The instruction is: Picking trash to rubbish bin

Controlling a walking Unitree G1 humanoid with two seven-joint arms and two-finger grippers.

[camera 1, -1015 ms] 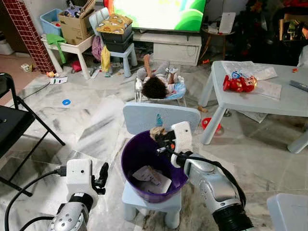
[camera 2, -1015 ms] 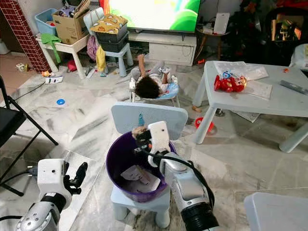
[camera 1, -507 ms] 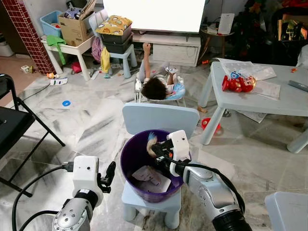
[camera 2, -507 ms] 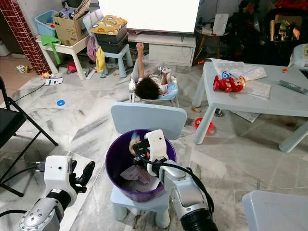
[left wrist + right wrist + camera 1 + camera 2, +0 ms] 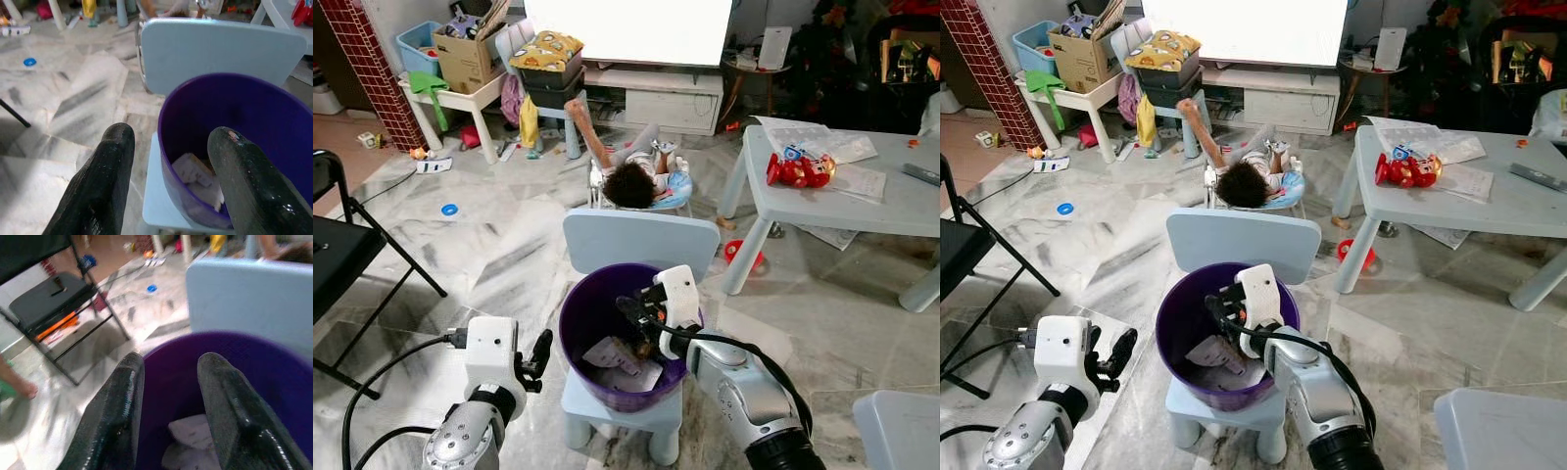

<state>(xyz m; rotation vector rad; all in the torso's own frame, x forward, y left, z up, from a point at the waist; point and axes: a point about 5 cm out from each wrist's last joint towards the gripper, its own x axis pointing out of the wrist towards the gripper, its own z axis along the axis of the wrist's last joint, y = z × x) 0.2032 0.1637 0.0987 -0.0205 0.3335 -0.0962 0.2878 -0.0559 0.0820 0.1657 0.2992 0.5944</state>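
**A:** Right gripper, state?
**B:** Over the mouth of the purple bin, just inside the rim on the robot's right. Fingers spread, a clear gap between them, nothing pinched. In the right wrist view the two black fingers frame the bin's inside with paper below.

**A:** Left gripper?
**B:** Low, beside the bin on the robot's left, not touching it. Fingers apart, holding nothing; the left wrist view looks past them at the bin wall and chair back.

**A:** Where is the trash?
**B:** One heap of crumpled white paper at the bottom of the bin, with something small and dark among it. I cannot count separate pieces.

**A:** Counts?
**B:** One bin, on one small pale blue chair. Two grippers, both empty. One pale table to the right, one red toy on it. One black folding chair to the left. One person reclining in a small low seat beyond the chair.
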